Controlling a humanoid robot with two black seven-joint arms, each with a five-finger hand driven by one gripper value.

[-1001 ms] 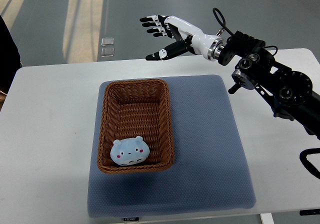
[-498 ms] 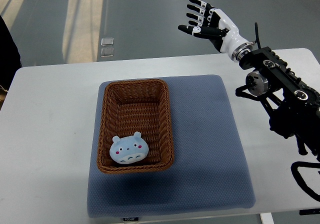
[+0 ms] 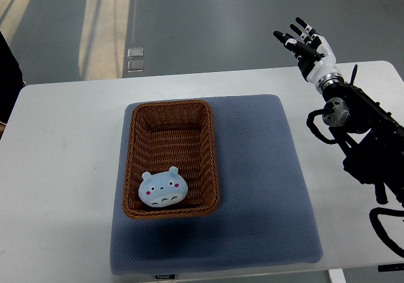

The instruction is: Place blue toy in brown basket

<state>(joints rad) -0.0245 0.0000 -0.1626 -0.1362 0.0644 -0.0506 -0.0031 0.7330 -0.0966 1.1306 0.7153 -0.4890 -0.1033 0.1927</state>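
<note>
The right hand [image 3: 307, 43] is up over the far right edge of the white tabletop [image 3: 63, 169], its black-tipped fingers [image 3: 291, 40] spread apart and pointing away toward the floor beyond. It holds nothing and touches nothing. Its dark arm [image 3: 366, 138] runs back along the right side of the tabletop and off the right edge of the view.

The blue toy [image 3: 163, 189], a round plush with a pale face and pink cheeks, lies inside the brown basket [image 3: 172, 158], down at the basket's near end and resting against the near wall. The basket sits on the left part of a grey-blue mat [image 3: 265, 188] in the middle of the tabletop. The toy is well apart from the hand, across the mat and toward the near left.

Half a second ago the hand was further left and beyond the far edge; it has since drawn back to the right, closer over the table's far right corner. Toy and basket have not shifted.
</note>
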